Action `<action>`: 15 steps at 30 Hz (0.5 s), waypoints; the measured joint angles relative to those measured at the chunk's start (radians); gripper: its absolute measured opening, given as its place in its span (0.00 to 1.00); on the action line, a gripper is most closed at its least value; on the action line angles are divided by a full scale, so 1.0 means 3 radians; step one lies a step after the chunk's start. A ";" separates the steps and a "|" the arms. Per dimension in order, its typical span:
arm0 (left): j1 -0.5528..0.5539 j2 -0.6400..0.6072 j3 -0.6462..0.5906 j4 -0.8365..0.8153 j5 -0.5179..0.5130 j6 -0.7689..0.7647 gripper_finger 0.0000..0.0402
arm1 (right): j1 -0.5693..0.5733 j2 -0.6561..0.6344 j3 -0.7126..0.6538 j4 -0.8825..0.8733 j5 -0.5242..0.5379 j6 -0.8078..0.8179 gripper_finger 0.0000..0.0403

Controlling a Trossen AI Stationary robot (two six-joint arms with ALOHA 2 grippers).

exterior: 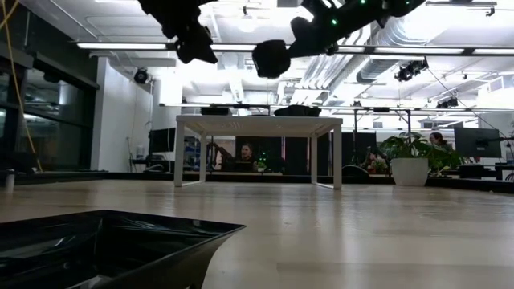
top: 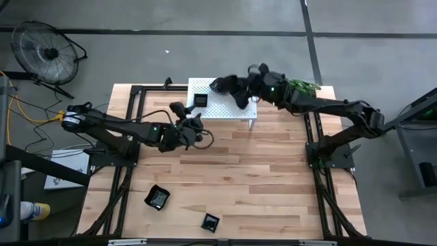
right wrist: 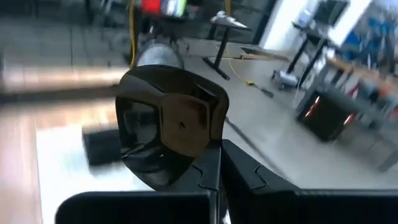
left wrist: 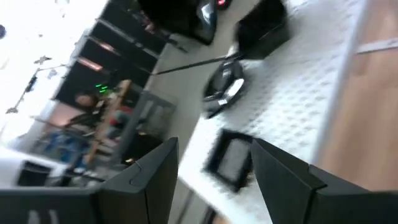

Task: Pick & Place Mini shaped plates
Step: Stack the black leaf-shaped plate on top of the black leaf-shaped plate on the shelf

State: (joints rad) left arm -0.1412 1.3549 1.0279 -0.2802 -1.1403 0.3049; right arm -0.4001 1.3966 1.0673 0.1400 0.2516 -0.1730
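Jaws apart and empty: my left gripper hangs in the air just beside the left edge of the white perforated stand, fingers spread toward a square black plate lying on the stand's near-left corner. Further right, my right gripper hovers over the stand's back edge, its jaws clamped on the rim of a rounded black plate, held clear of the surface. Two more mini plates sit well apart on the wooden table: one front-left, another near the front edge.
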 joint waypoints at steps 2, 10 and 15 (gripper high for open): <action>0.0048 -0.0034 -0.0001 0.0099 -0.0175 0.0112 0.49 | -0.0079 0.0045 0.0108 -0.0013 -0.0076 0.0390 0.00; 0.0171 -0.0302 0.0000 0.0237 -0.0626 0.0325 0.49 | -0.0148 0.0249 0.0422 -0.0045 -0.0075 0.1120 0.00; 0.0165 -0.0534 0.0000 0.0238 -0.0830 0.0681 0.49 | -0.0176 0.0351 0.0557 -0.0383 -0.0070 0.1954 0.00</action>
State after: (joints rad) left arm -0.0917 1.1946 1.0279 -0.2089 -1.3893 0.5092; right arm -0.4528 1.5020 1.2345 0.0250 0.2305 0.4132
